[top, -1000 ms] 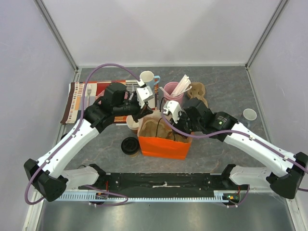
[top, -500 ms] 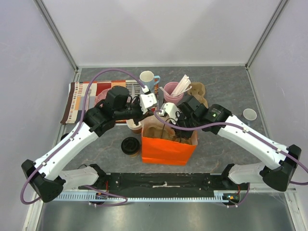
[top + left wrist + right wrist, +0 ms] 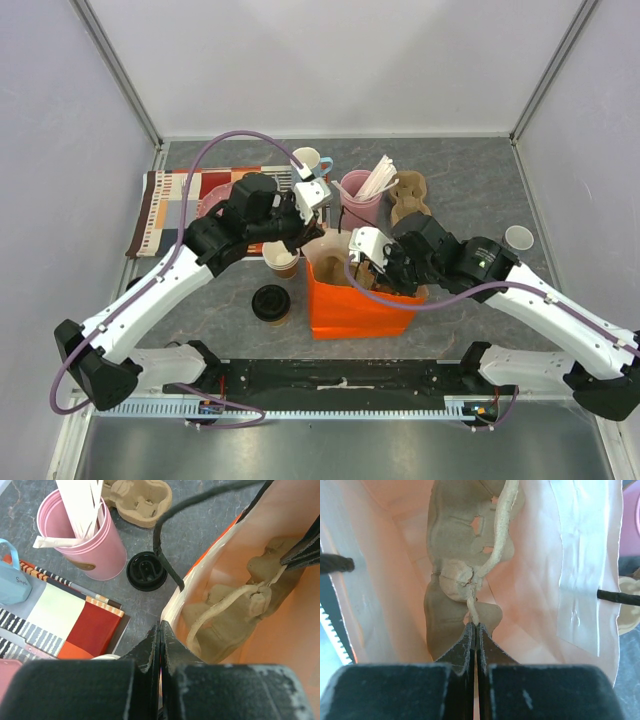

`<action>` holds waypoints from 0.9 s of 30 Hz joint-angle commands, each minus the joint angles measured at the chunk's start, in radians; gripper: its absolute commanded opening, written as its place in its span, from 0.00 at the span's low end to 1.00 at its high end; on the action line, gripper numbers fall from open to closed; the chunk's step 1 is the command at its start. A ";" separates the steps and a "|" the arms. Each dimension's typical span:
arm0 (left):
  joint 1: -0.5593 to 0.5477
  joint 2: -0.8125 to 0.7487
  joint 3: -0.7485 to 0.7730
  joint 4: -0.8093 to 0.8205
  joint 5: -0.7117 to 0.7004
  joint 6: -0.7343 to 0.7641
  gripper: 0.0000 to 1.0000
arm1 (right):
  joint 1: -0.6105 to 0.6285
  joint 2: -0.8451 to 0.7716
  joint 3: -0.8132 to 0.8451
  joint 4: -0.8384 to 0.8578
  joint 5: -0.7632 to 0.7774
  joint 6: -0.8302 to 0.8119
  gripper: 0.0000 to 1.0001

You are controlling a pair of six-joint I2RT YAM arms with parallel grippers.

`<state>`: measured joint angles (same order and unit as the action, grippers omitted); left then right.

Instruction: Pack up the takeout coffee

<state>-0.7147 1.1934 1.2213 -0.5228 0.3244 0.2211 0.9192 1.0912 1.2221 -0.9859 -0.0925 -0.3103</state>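
Observation:
The takeout coffee (image 3: 270, 303) stands on the table left of the orange paper bag (image 3: 362, 312); from above only its black dome lid shows. My left gripper (image 3: 312, 232) is shut on the bag's back-left rim (image 3: 172, 597), jaws closed flat on the paper (image 3: 160, 630). My right gripper (image 3: 373, 270) reaches into the bag and is shut on a thin cord on the brown pulp cup carrier (image 3: 462, 555) lying inside it (image 3: 474, 626). The same carrier shows in the left wrist view (image 3: 235, 610).
Lidless stacked paper cups (image 3: 283, 262) stand left of the bag. A pink cup of white sticks (image 3: 362, 197), a blue mug (image 3: 308, 160), a second pulp carrier (image 3: 408, 195) and a striped mat (image 3: 180, 195) lie behind. Another black lid (image 3: 146, 571) sits by the pink cup. A small white cup (image 3: 518, 238) is far right.
The bag has shifted right and stands more open. My right gripper moved right inside it; my left gripper stayed on the rim and followed.

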 commanded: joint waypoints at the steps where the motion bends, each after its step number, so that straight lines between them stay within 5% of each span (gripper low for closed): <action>1: 0.000 0.014 0.026 0.032 0.017 -0.054 0.02 | 0.006 -0.001 0.008 0.009 0.036 -0.102 0.00; 9: -0.002 0.035 0.061 0.066 -0.005 -0.003 0.02 | 0.007 0.076 -0.036 -0.039 -0.229 -0.107 0.00; 27: -0.048 -0.057 -0.062 0.115 0.084 0.173 0.02 | 0.003 0.240 -0.065 0.015 -0.266 -0.018 0.00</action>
<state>-0.7563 1.1687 1.1706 -0.4679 0.3779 0.3252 0.9207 1.3132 1.1522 -0.9863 -0.3256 -0.3729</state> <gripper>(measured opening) 0.026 0.010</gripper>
